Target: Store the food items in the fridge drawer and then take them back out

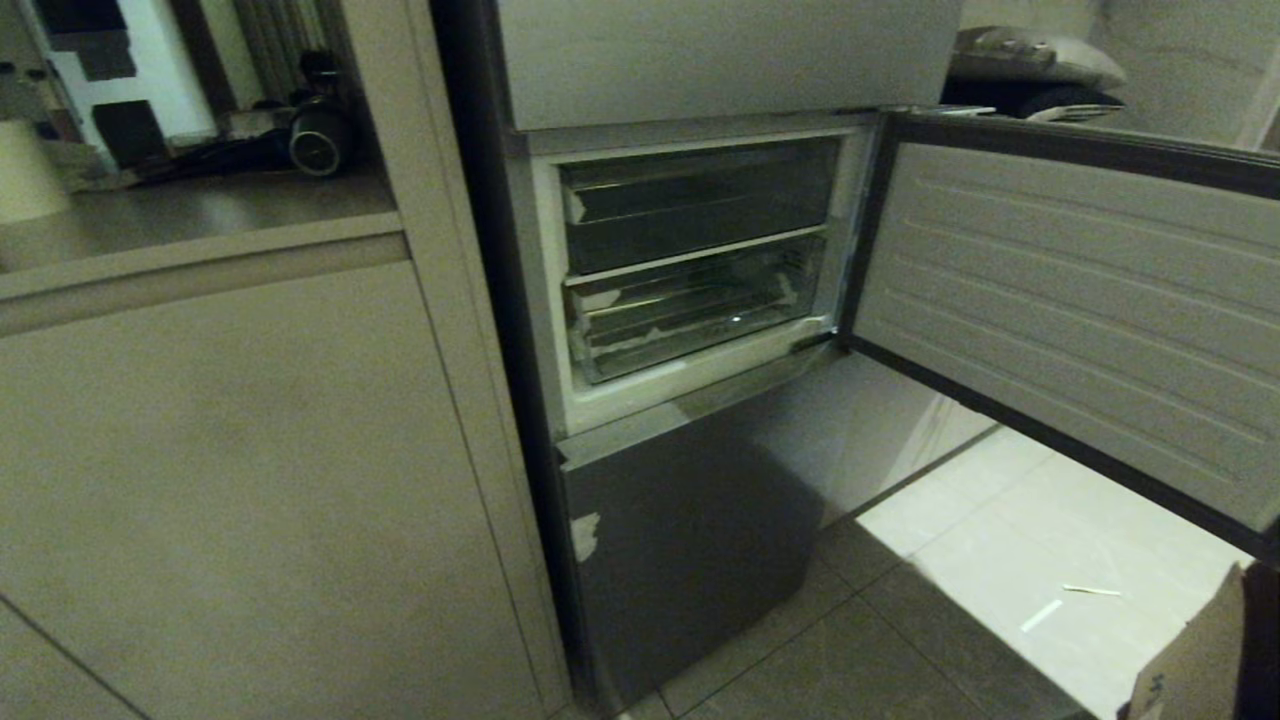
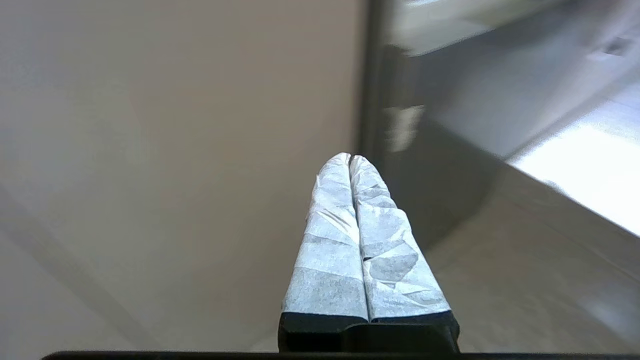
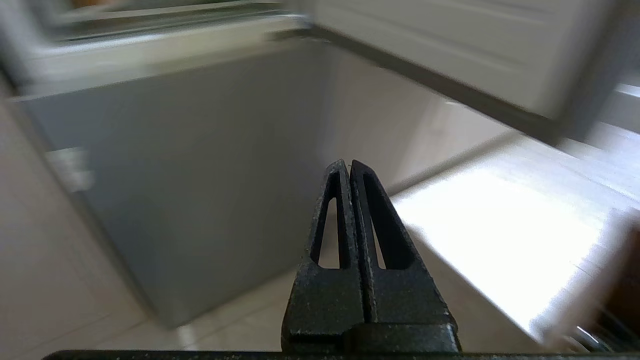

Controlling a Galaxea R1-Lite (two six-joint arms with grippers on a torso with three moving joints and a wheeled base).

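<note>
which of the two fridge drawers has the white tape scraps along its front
The lower drawer, the clearer one with white tape scraps along its front lip. The upper drawer is darker and smoky, with just one scrap at its left end.

Two drawers in fridge, one open door, two claws.

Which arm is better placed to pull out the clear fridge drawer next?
Probably the left: the fridge door swings open on the robot's right, obstructing that side. Both grippers, left and right, are shut and empty.
</note>
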